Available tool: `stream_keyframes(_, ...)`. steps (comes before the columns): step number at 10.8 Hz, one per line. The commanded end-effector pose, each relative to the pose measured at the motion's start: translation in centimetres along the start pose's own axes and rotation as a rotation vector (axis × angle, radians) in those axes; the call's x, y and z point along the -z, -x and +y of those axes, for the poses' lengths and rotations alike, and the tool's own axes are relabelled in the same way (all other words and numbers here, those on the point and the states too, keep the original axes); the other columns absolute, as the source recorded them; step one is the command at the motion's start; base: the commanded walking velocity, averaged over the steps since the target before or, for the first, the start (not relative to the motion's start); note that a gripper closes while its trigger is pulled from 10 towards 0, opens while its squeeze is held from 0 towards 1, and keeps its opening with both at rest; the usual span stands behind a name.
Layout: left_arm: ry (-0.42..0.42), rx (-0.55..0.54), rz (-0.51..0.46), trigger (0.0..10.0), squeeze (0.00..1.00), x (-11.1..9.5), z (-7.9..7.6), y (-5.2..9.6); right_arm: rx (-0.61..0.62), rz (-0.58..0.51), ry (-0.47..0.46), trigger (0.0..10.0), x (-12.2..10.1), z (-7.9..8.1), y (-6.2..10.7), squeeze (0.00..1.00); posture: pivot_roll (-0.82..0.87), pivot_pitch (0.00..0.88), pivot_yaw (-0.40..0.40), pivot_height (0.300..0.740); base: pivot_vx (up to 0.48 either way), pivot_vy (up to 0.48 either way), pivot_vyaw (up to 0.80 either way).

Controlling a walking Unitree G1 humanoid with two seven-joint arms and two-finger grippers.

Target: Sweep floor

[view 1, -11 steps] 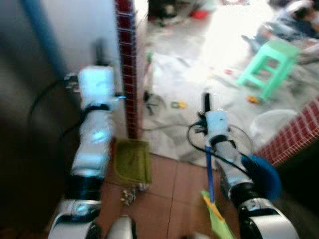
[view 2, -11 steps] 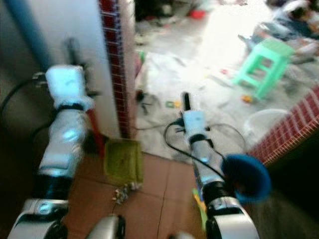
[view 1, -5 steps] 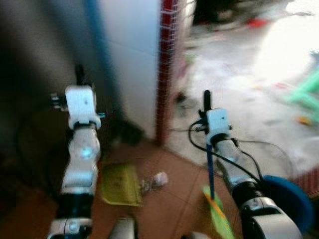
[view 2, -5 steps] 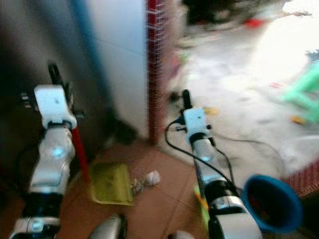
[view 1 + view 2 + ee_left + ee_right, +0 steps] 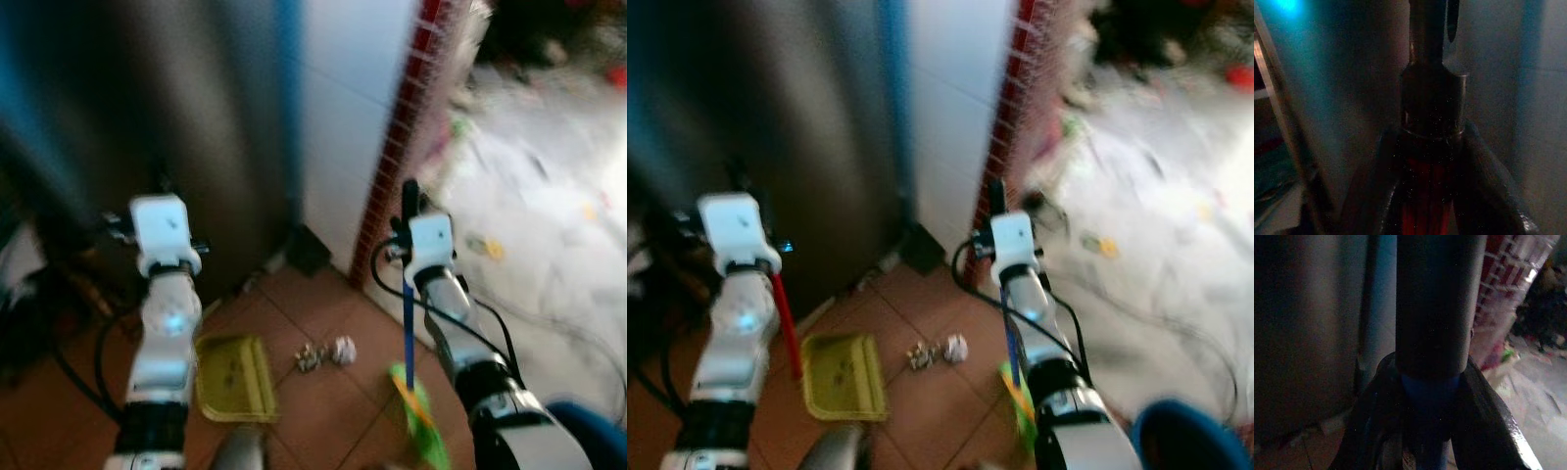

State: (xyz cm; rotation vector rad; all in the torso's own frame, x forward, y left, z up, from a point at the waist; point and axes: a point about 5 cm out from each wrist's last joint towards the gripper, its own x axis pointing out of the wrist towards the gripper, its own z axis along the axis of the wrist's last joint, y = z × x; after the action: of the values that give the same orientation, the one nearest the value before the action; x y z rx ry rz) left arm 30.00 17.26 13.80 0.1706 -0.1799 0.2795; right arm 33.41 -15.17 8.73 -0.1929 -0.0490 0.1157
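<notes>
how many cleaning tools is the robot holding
2: a dustpan on a red handle in the left gripper, lying on the tiles, and a blue-handled broom in the right gripper.

Yellow-green dustpan (image 5: 841,376), red dustpan handle (image 5: 787,326), blue broom handle (image 5: 408,328), terracotta floor tiles (image 5: 323,411)

Blurred head stereo downward; wrists close-up.

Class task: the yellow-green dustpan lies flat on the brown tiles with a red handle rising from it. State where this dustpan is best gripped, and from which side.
Grip the red handle near its top, where the left gripper is shut on it. The dustpan is a flat, shallow tray, so its handle is probably the easiest part to hold. Coming from the side away from the litter would leave the pan's mouth free.
</notes>
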Motion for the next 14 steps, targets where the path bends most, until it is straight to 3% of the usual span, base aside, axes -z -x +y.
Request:
stream_keyframes(1, -0.012, -0.033, -0.028, 10.0, 0.00, -0.2, 0.5, -0.1, -0.004, -0.069, -0.011, 10.0, -1.5, 0.1, -0.6, 0.00, 0.00, 0.018, -0.050, 0.740, 0.000, 0.000, 0.77)
stream_keyframes(4, -0.068, -0.070, -0.006, 10.0, 0.00, 1.7, 0.3, 0.5, 0.028, -0.092, -0.088, 10.0, -2.0, 0.4, -0.6, 0.00, 0.01, 0.036, -0.057, 0.740, 0.000, 0.000, 0.00)
stream_keyframes(6, -0.044, -0.053, 0.063, 10.0, 0.00, 3.2, -0.4, 0.4, 0.035, -0.142, -0.080, 10.0, -2.7, 0.9, -0.1, 0.00, 0.01, 0.043, -0.065, 0.740, 0.000, 0.000, 0.00)
stream_keyframes(10, 0.035, 0.015, 0.036, 10.0, 0.00, 2.7, -1.3, 0.5, 0.044, -0.233, -0.022, 10.0, -4.6, 0.9, -0.1, 0.00, -0.01, 0.042, -0.061, 0.740, 0.000, 0.000, 0.00)
stream_keyframes(14, 0.043, 0.027, 0.025, 10.0, 0.00, 2.6, -1.4, 0.7, 0.031, -0.234, -0.013, 10.0, -5.0, 1.2, -0.2, 0.00, 0.00, 0.046, -0.070, 0.740, 0.307, 0.000, 0.00)
